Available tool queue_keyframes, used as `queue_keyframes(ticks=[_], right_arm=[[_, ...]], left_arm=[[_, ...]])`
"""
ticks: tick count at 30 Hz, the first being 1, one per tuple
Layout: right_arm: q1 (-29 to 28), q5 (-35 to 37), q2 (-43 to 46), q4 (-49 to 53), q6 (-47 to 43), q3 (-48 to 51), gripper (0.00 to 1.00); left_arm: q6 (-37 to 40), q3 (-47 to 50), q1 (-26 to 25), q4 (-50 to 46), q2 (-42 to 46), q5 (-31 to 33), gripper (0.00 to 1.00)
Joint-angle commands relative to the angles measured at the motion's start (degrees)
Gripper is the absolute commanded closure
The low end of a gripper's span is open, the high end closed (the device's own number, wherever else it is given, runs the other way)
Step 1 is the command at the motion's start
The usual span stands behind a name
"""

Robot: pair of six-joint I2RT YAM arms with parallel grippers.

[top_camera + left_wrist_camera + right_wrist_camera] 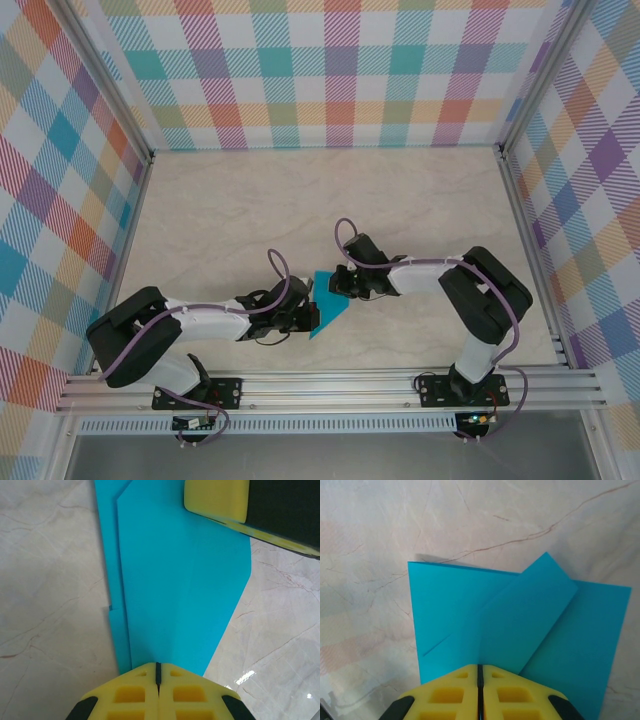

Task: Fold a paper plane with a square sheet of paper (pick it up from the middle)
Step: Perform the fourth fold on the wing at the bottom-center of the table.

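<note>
The square sheet of paper point(326, 310) is teal-blue, partly folded and lies flat on the marble table between the two arms. In the left wrist view the paper point(180, 580) shows layered edges along its left side. My left gripper point(158, 666) is shut, its tips at the paper's near edge point(311, 318). One yellow finger of the right gripper point(216, 497) rests at the paper's far end. In the right wrist view a diagonal flap point(540, 605) lies over the sheet. My right gripper point(480, 667) is shut with its tips on the paper point(337, 288). No paper shows between either pair of jaws.
The marble tabletop point(300, 200) stretches bare toward the back. Checked walls point(340, 70) close in the back and both sides. An aluminium rail point(330, 385) with the arm bases runs along the near edge.
</note>
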State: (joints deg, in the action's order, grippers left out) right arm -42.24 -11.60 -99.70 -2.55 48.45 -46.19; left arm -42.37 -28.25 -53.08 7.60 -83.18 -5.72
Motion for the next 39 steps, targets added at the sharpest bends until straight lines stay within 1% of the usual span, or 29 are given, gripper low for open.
queue_keyframes(ticks=[1, 7, 15, 23, 28, 31, 35, 37, 39], right_arm=[[-1.15, 1.48, -1.29, 4.44, 2.18, -0.64, 0.91], [-1.66, 1.47, 0.69, 8.73, 0.6, -2.22, 0.91], [-1.62, 0.35, 1.8, 15.89, -3.65, -7.83, 0.9], [-1.71, -1.22, 1.16, 16.71, -5.3, -11.73, 0.88], [-1.88, 0.72, 4.05, 14.61, -4.24, -8.68, 0.84], [-2.44, 2.06, 9.21, 10.66, -3.7, -4.0, 0.79], [-3.42, 6.25, 16.37, 6.93, -2.91, 1.56, 0.71], [-3.43, 6.29, 17.59, 4.81, -2.83, 3.4, 0.72], [-3.46, 8.3, 18.03, 3.71, -2.67, 4.72, 0.73]], left_arm=[[0.25, 2.51, 0.17, -10.36, -1.91, -1.06, 1.0], [1.44, 1.09, 0.17, -12.44, -1.64, -2.19, 1.0], [0.12, 2.38, 0.17, -11.48, -1.05, -2.06, 1.0], [-0.41, 3.64, 0.17, -12.05, 1.43, -1.47, 1.0], [-0.13, 3.86, 0.17, -13.46, 4.59, 0.0, 1.0], [0.24, 3.58, 0.17, -14.23, 5.6, 0.7, 1.0], [-0.26, 2.68, 0.17, -14.62, 5.92, 1.51, 1.0], [-0.54, 2.55, 0.17, -14.95, 6.29, 2.41, 1.0], [-0.85, 2.81, 0.17, -14.16, 6.77, 2.77, 0.99]])
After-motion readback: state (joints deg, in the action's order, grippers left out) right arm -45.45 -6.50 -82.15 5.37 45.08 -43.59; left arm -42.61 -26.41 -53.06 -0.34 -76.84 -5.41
